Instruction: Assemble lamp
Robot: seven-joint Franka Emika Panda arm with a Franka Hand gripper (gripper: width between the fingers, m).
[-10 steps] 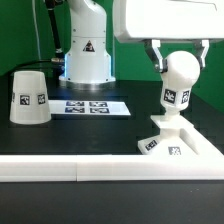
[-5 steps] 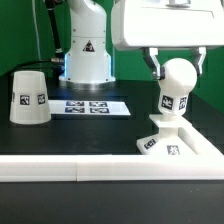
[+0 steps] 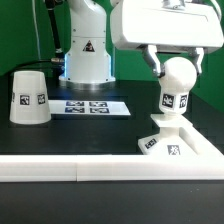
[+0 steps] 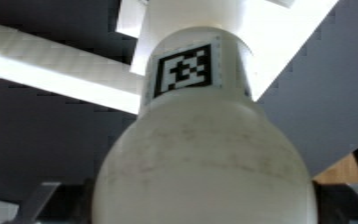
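My gripper [image 3: 178, 66] is shut on the round head of the white bulb [image 3: 177, 88]. It holds the bulb upright with the neck down on the flat square base [image 3: 160, 143] at the exterior view's right. In the wrist view the bulb [image 4: 202, 140] fills the picture, its tag faces the camera, and the dark fingers [image 4: 41, 203] show at both sides. The joint between neck and base is visible in the exterior view. The tapered shade [image 3: 28, 97] stands apart, mouth down, at the exterior view's left.
The marker board [image 3: 90, 106] lies flat between the shade and the base. A long white rail [image 3: 90, 168] runs along the front and turns up beside the base. The robot's white pedestal [image 3: 87, 55] stands at the back.
The wrist has turned slightly and the bulb has shifted a little with it. It stays over the base. The shade has not moved.
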